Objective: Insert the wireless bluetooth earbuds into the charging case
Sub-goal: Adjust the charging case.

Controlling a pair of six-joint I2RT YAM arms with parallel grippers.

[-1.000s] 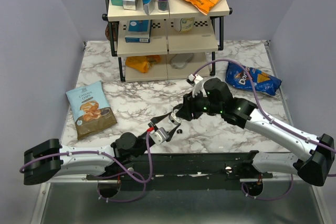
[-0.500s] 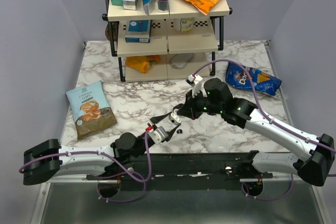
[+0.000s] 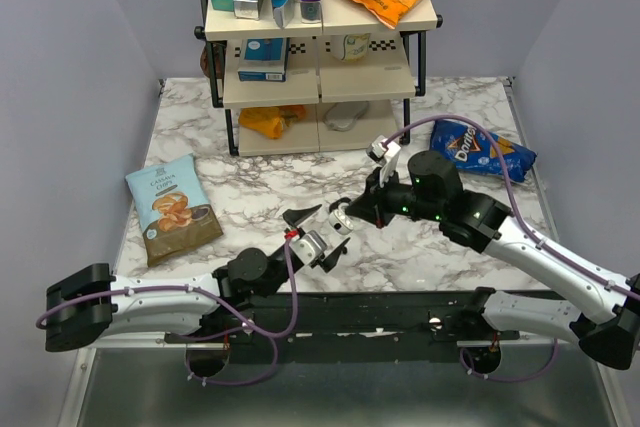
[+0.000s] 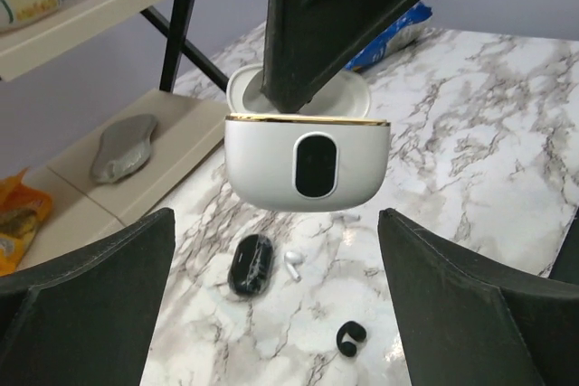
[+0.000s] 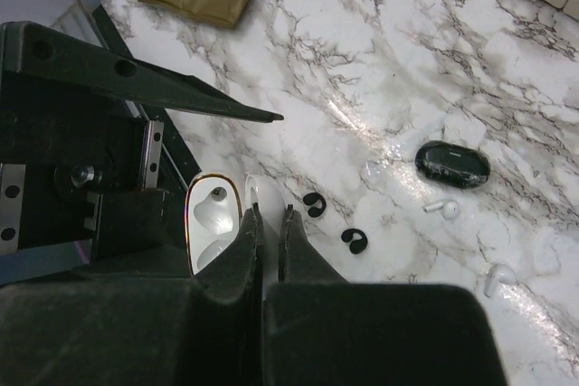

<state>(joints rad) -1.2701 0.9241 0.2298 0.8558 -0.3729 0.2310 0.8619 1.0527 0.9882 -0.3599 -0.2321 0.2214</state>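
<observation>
1 charging case [image 4: 308, 164], white with gold rim and a dark oval window on the front, lid flipped open. It is held in the air above the marble near the front middle of the table. Right gripper [image 5: 270, 214] is pinched narrow on the case's lid, one finger down in the open mouth. Left gripper [image 4: 276, 219] is spread wide, its fingers [image 4: 99, 305] low on either side of the case and not touching it. 2 white earbuds [image 5: 443, 208] [image 5: 496, 277], stem type, lie loose on the marble, apart from each other; the first is just beside 1 black case [image 5: 452, 163], a glossy closed oval lying flat. 2 black buds [image 5: 314, 204] [image 5: 354, 240], C-shaped, lie near each other, closer to the held case than the black case is. All five small items sit apart from one another, with bare marble between them. 1 tan chip bag [image 3: 172, 209] lies flat near the left table edge and 1 blue chip bag [image 3: 482, 150] near the right edge, both well apart from the small items. 1 shelf rack [image 3: 318, 87] stands at the back with boxes and an orange bag on top, plus another orange bag and a grey oval thing [image 4: 122, 146] on the lowest tier. The table [image 3: 250, 187] is white-grey marble with pale lilac-grey walls on three sides, and the arm bases sit at the near edge.
</observation>
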